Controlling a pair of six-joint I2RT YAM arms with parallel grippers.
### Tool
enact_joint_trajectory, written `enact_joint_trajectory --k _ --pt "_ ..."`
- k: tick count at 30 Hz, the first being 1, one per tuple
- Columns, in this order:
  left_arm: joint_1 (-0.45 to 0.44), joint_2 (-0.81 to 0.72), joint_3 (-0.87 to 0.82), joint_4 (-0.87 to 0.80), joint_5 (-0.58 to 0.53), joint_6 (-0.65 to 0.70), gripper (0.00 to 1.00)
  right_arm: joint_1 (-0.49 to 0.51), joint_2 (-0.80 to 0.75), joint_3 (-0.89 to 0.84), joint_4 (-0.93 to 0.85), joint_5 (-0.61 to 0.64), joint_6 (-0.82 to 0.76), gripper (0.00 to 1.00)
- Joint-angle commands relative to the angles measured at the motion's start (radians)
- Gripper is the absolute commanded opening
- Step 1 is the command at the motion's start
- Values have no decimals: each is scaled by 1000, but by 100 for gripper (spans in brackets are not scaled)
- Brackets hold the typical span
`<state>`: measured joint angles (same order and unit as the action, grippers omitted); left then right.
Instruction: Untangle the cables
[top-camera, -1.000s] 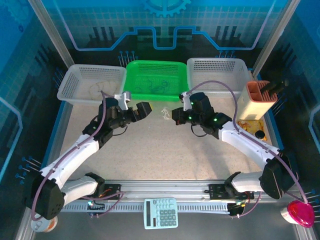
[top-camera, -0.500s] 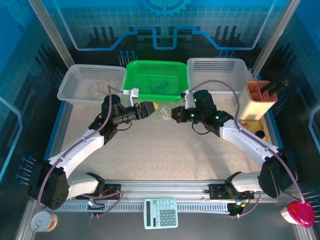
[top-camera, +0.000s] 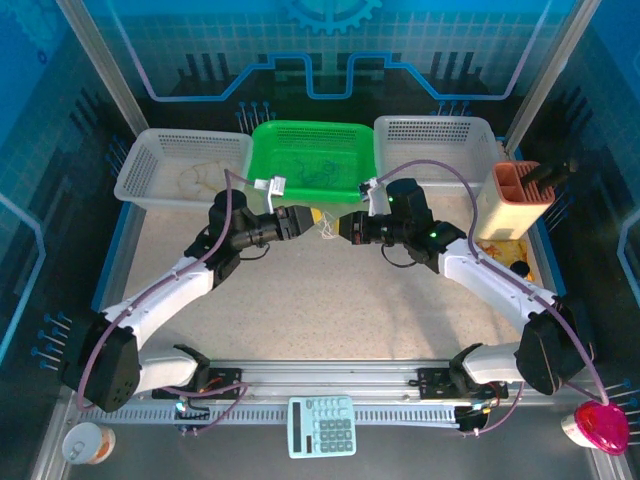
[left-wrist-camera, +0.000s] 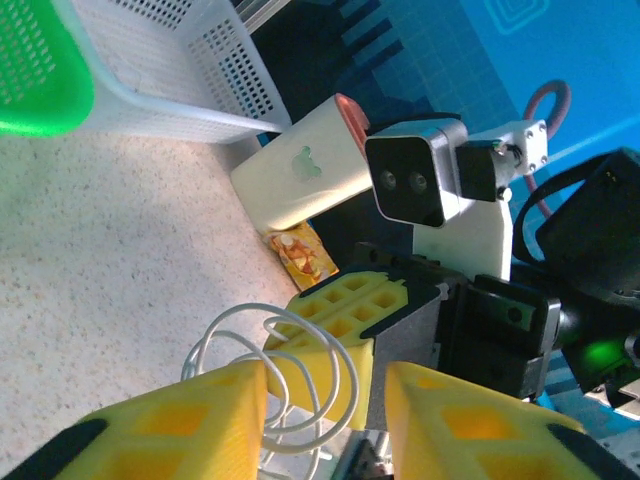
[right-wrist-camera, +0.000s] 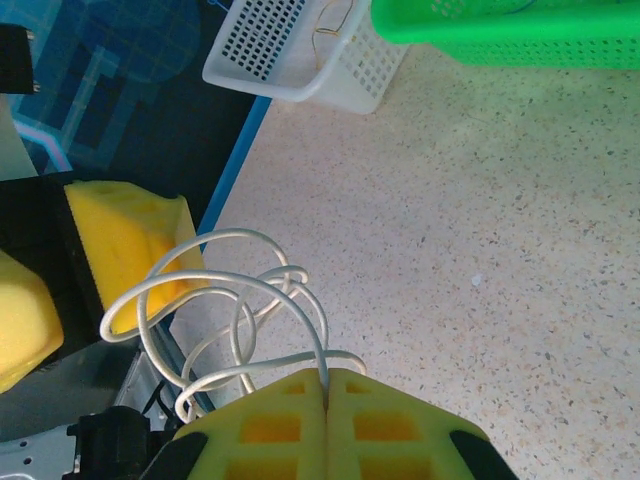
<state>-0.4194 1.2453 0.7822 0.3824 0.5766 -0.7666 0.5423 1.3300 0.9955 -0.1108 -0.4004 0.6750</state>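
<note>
A small tangle of white cable (top-camera: 326, 229) hangs between my two grippers, just in front of the green basket. My right gripper (top-camera: 341, 226) is shut on a strand of this cable (right-wrist-camera: 226, 234), pinched between its yellow pads (right-wrist-camera: 325, 386). My left gripper (top-camera: 307, 218) faces it from the left with its jaws apart. In the left wrist view the cable loops (left-wrist-camera: 254, 307) curl against the left finger and reach partly into the gap of my left gripper (left-wrist-camera: 325, 392). Dark cables (top-camera: 316, 176) lie in the green basket.
The green basket (top-camera: 266, 150) stands at the back, between a white basket (top-camera: 135, 176) holding a pale cord and another white basket (top-camera: 482, 134). A beige and orange holder (top-camera: 512, 203) and a yellow packet (top-camera: 495, 250) sit at the right. A calculator (top-camera: 322, 425) lies on the near rail.
My left arm has swung right to the hanging cable, and its jaws have narrowed around the loops. My right gripper has stayed about where it was, still holding the cable.
</note>
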Motion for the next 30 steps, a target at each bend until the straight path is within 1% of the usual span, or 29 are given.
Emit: enact_joint_trajectory --k 1,2,5,8,10,11,13,14,16,18,26,30 --pt "-7 5 2 42 1 4 27 -8 -6 5 20 -20 9 0" --pt "-6 4 2 42 -1 4 23 -9 -8 3 19 -18 9 0" --pt "-7 -3 3 43 -7 3 13 -9 -14 -3 19 -14 9 0" --pt "-7 -7 0 42 -13 -1 6 -9 -20 -8 17 -9 7 0" --pt "-7 -9 -3 45 -14 -3 5 -8 -24 -11 14 -5 6 0" --pt "-6 -10 -3 45 -15 -2 12 -10 -27 -12 14 -3 6 0" --pt "-7 -16 -7 40 -25 1 32 -11 -31 -13 7 6 2 0" --pt "-7 -22 -13 38 -30 5 40 -10 -34 -13 5 9 -1 0" --pt "-7 -35 -27 38 -39 13 51 -13 -35 -13 1 9 -2 0" --pt "-7 -47 -38 43 -40 20 53 -16 -35 -12 -1 4 -2 0" --pt "-22 -34 -42 89 0 13 51 -15 -41 -8 2 -12 0 0" --pt "-42 -25 -42 114 3 13 53 -16 -39 -8 4 -14 1 0"
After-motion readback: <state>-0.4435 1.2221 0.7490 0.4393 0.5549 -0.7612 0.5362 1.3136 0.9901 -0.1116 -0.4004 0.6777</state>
